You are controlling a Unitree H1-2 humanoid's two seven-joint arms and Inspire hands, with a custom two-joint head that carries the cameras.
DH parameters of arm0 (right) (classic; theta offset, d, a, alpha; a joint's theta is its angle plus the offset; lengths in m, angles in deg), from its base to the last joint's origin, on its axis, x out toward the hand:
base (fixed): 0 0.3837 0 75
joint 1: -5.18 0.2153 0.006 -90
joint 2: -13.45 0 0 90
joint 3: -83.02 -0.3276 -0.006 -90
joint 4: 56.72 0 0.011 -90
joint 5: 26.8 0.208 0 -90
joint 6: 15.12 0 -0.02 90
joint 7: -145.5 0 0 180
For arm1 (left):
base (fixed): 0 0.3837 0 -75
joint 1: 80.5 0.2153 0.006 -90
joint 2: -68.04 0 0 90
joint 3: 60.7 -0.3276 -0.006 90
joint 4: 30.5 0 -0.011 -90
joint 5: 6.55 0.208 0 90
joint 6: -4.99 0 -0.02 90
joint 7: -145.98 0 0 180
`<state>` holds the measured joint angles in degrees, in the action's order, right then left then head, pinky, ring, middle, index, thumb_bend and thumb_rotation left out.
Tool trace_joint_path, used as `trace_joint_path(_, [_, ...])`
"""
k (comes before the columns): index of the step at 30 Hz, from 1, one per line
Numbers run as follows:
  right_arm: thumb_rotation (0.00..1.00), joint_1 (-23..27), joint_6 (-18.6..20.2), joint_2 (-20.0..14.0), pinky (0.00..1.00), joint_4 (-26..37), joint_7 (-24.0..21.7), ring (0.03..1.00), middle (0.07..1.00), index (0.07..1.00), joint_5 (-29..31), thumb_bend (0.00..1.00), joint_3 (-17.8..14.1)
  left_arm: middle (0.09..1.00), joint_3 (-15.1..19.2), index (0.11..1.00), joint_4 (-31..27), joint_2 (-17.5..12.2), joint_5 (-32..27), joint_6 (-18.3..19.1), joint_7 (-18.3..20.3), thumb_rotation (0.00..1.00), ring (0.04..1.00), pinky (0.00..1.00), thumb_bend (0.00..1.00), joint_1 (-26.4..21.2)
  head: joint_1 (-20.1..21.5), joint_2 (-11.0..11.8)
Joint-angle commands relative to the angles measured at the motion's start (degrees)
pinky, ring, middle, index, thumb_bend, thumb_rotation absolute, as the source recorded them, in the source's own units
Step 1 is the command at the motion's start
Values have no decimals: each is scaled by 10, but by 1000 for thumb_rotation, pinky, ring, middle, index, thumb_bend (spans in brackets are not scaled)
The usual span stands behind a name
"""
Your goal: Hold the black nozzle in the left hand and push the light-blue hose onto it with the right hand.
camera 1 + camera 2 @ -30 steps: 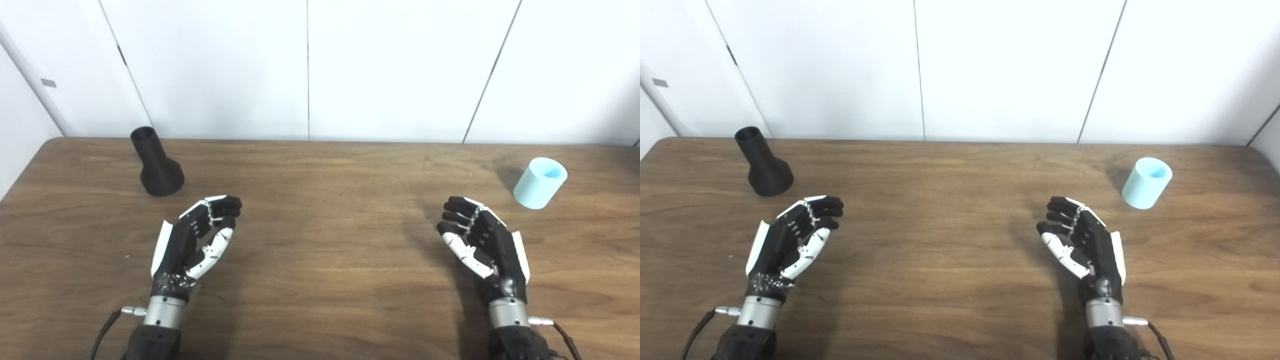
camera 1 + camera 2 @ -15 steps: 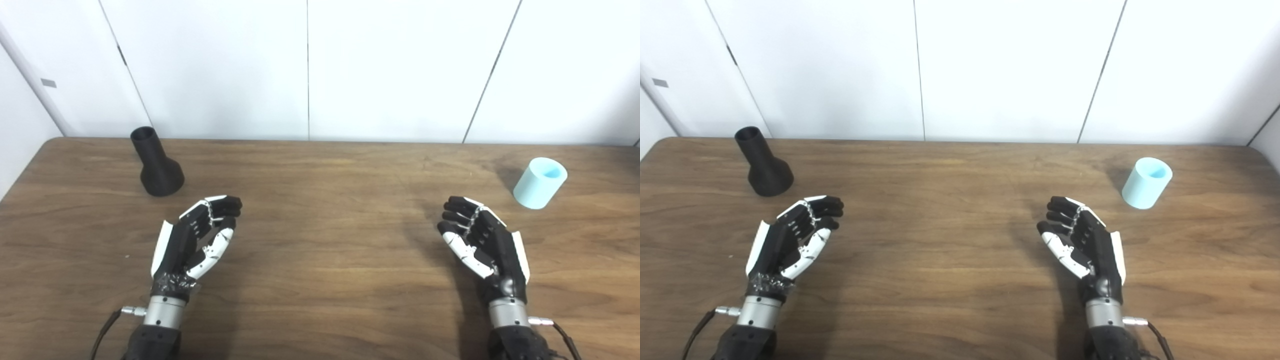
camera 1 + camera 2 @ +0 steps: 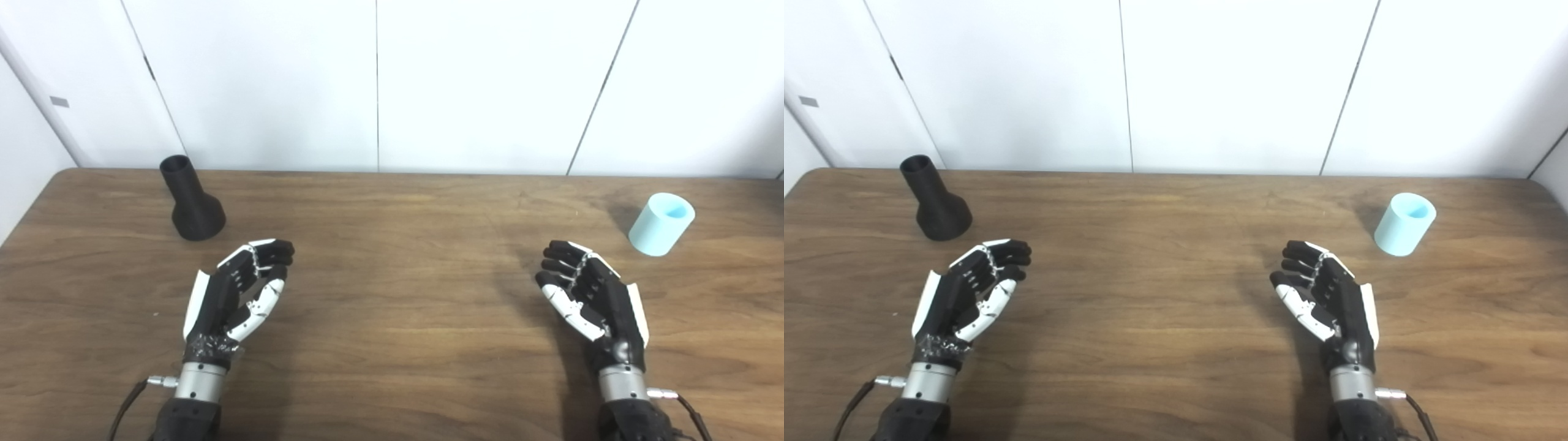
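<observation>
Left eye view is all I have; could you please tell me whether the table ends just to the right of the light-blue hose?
Observer: No. The right eye view shows the table rounding off at its far right corner, beyond the light-blue hose, with bare wood between them.
Operator: Thank you. Is anything standing past that corner?
Observer: Only a white side wall, which meets the back wall there.
</observation>
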<state>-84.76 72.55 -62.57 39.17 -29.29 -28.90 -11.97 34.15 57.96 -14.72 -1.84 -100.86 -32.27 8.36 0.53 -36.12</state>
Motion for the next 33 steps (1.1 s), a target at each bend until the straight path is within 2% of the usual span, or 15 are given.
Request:
trace_joint_path(1, [214,14,-23,1,604,17,3,681,690,669,0,292,-1,625,16,584,14,14,17,-1,-40,249,603,539,398,0,0,-1])
trace_joint_path(3, [210,14,-23,1,604,18,4,683,691,668,-2,292,-1,578,34,511,22,25,11,-5,-62,107,561,506,481,-4,-1,0])
trace_joint_path(5, [208,14,-24,1,602,18,4,682,691,668,-4,289,0,554,48,495,32,31,23,-12,-86,76,538,498,500,-10,0,0])
trace_joint_path(8, [207,15,-23,3,610,18,5,686,693,668,-1,288,-1,471,64,517,43,37,55,-7,-127,14,441,366,513,-19,0,-1])
trace_joint_path(11, [206,15,-22,4,603,18,6,680,687,664,-2,284,-2,452,77,528,58,36,73,-8,-161,1,400,322,516,-28,0,0])
trace_joint_path(13, [198,15,-21,5,605,18,6,682,689,665,-1,279,-2,463,87,526,69,35,78,-9,-182,0,437,370,518,-35,1,0])
trace_joint_path(14, [192,15,-21,6,605,18,6,682,689,665,-1,276,-2,466,94,526,68,35,87,5,-197,0,451,386,518,-38,1,0])
trace_joint_path(15, [188,15,-21,6,603,17,7,681,687,664,-3,273,-2,533,99,589,65,35,91,15,-205,77,497,426,653,-41,3,0])
trace_joint_path(16, [184,15,-22,6,602,17,7,679,686,662,-4,271,-1,576,101,627,63,34,94,23,-211,121,531,458,720,-42,4,1])
trace_joint_path(18, [184,16,-21,7,601,15,8,678,684,661,-5,272,-1,632,106,676,47,32,90,48,-213,192,577,504,804,-46,6,3])
trace_joint_path(21, [174,18,-26,8,595,9,9,677,684,659,-2,268,-1,678,109,723,24,28,73,89,-200,244,623,558,887,-52,5,7])
trace_joint_path(25, [140,22,-45,7,588,-5,7,678,684,657,4,260,-2,739,113,776,-6,27,63,133,-195,276,681,595,942,-58,4,12])
trace_joint_path(30, [147,22,-50,6,585,-13,8,677,683,654,9,266,-4,746,114,767,-45,30,61,178,-195,259,673,520,985,-62,-2,19])
trace_joint_path(33, [156,21,-51,1,595,-15,6,680,685,657,10,265,-6,764,104,822,-76,26,80,211,-190,277,683,501,984,-62,-13,21])
